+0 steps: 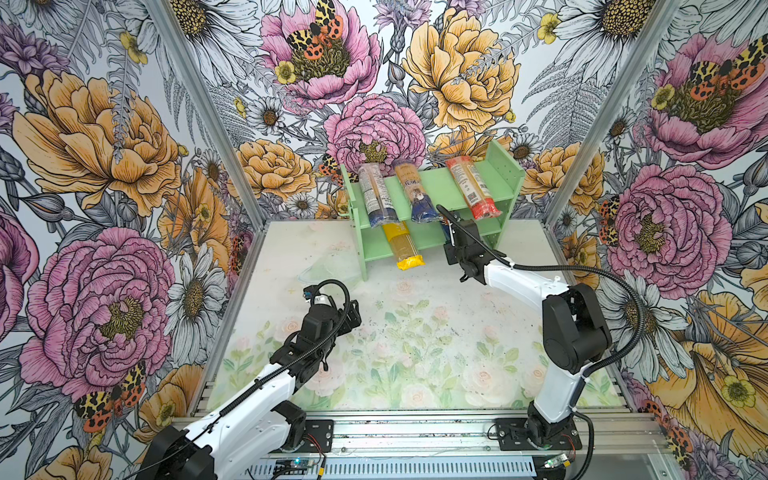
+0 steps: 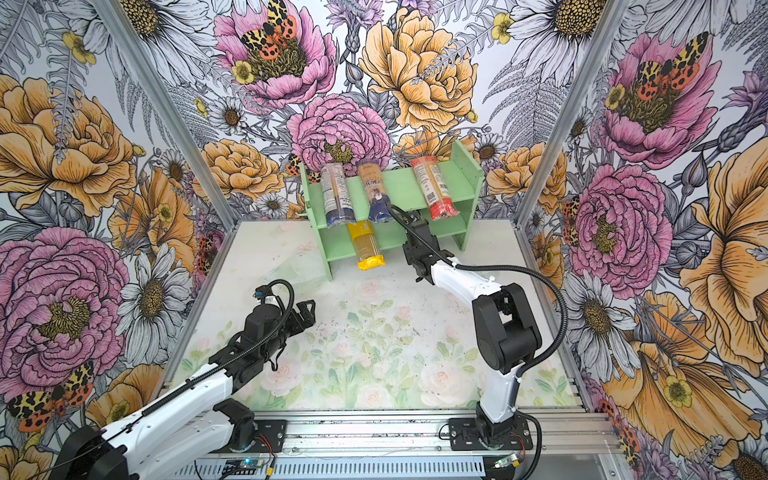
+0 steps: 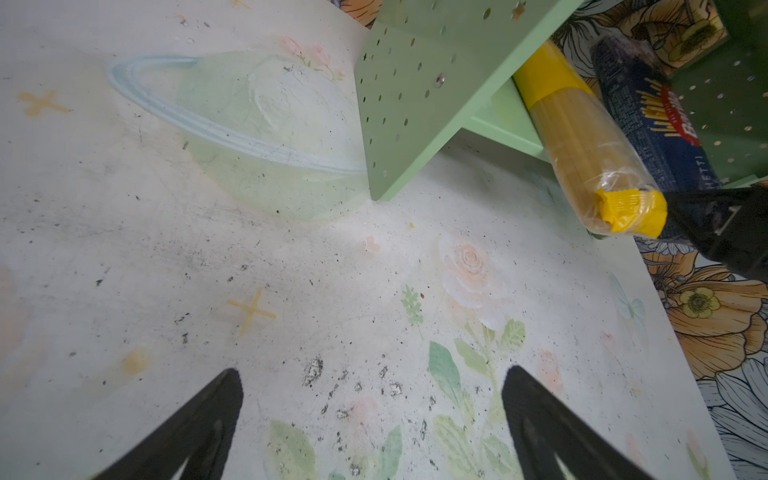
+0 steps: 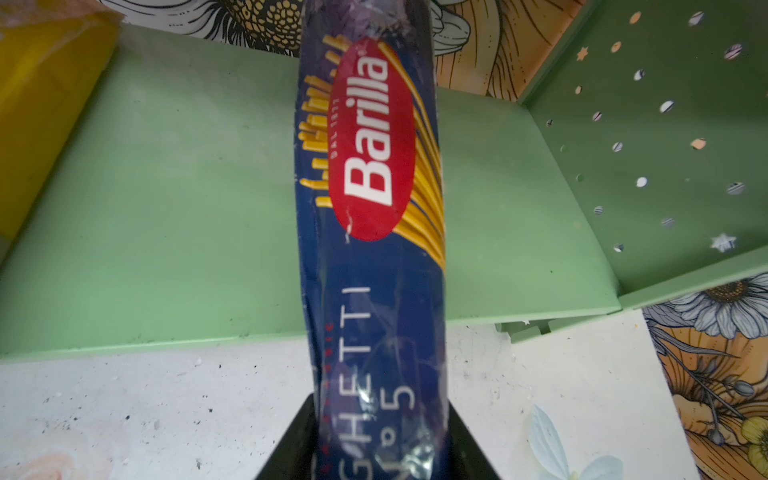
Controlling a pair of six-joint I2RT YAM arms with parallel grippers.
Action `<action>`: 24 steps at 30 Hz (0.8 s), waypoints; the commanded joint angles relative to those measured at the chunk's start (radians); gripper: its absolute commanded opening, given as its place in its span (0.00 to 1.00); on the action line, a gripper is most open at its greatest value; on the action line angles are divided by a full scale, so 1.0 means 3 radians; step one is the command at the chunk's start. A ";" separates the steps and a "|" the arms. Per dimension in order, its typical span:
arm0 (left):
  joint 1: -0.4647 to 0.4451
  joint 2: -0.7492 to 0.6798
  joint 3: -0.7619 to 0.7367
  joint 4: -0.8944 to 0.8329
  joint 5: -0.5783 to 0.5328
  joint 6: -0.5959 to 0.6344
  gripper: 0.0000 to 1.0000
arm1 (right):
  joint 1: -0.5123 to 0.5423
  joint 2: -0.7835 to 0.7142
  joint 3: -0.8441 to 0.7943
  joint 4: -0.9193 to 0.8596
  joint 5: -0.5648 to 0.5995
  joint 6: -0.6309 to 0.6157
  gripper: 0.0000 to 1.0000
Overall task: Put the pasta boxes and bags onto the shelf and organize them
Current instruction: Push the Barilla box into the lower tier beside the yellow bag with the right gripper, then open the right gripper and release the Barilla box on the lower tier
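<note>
Shelf (image 1: 436, 187) stands at the back of the table (image 1: 415, 332), right of centre in both top views, open front facing the arms.

Top tier: three long packs lie front to back, apart from each other, near ends overhanging the front edge. From the left:
- first clear bag (image 1: 376, 195), dark-blue end forward
- second clear bag (image 1: 415, 193), also blue-ended
- red-ended bag (image 1: 471, 189), nearest the right side panel

Bottom tier: the yellow bag (image 1: 401, 245) sits toward the left, its yellow end sticking well out over the table. To its right, not touching it, is the blue Barilla pack (image 4: 374, 249). It lies logo up, front to back across the bottom board, near end past the front edge. Cannot tell whether it rests on the board or hangs just above it.

Right claw (image 4: 380, 405) reaches in low at the front of the bottom tier. It is narrow, one finger on each side of the Barilla pack's near end, letting go of it. In both top views the wrist hides most of that pack.

Left claw (image 1: 353, 311) hovers over bare table left of centre, well short of the shelf. It is spread wide and holds nothing. The left wrist view shows its fingers (image 3: 224, 407) splayed with only tabletop between them.
</note>
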 commanded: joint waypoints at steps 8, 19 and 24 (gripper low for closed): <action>0.0032 -0.0053 -0.0039 0.0053 0.0063 0.0014 0.99 | 0.0010 -0.0003 0.0101 0.0426 0.0146 -0.0029 0.55; 0.0030 -0.0053 -0.0036 0.0053 0.0068 0.0017 0.99 | 0.0013 -0.0184 -0.0100 0.0371 0.0064 -0.0224 0.59; 0.0033 -0.0048 -0.0019 0.0048 0.0068 0.0020 0.99 | 0.0015 -0.0384 -0.0326 0.0435 -0.0068 -0.0312 0.61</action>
